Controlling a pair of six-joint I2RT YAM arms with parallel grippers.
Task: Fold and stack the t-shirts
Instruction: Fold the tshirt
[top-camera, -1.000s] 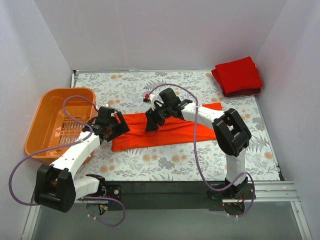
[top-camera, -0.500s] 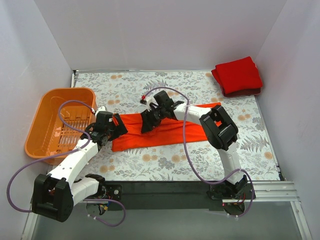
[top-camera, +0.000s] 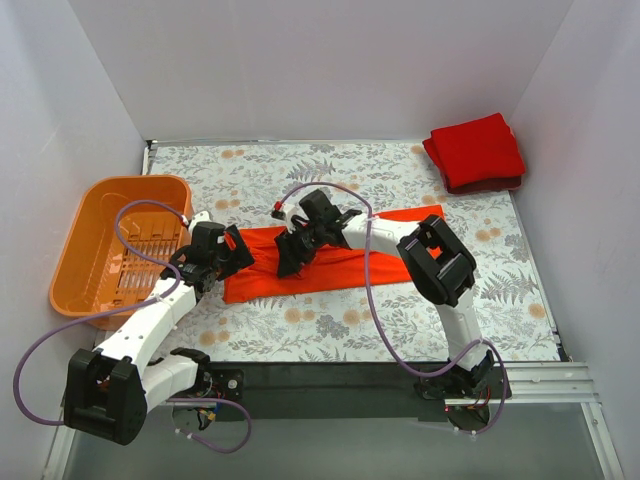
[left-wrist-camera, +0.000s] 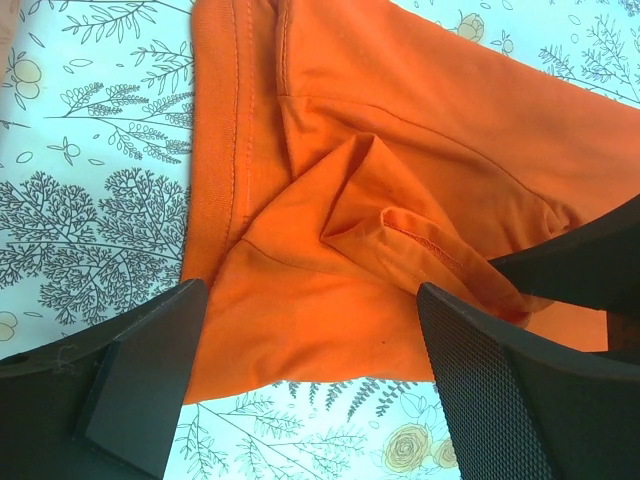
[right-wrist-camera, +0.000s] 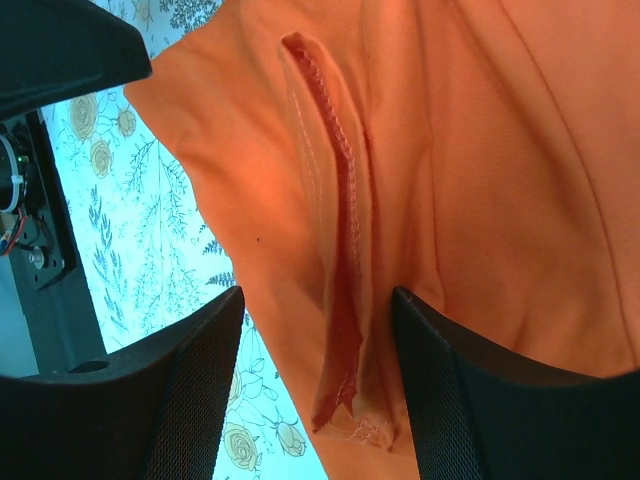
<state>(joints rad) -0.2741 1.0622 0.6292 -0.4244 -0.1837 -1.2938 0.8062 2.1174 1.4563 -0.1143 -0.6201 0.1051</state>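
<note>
Partway: deeper red shirt lies folded at the table's far right corner; orange-red shirt is only a long strip mid-table, left claw spread wide over its left end, right claw part-spread astride a hem ridge; cross-folding and stacking remain.

- Bright orange-red soft cloth t-shirt: in the top view its middle is hidden under the right end effector, its left edge under the left end effector. Both wrist views cut it off.
- Deeper red folded cloth t-shirt: layers too small to tell.
</note>
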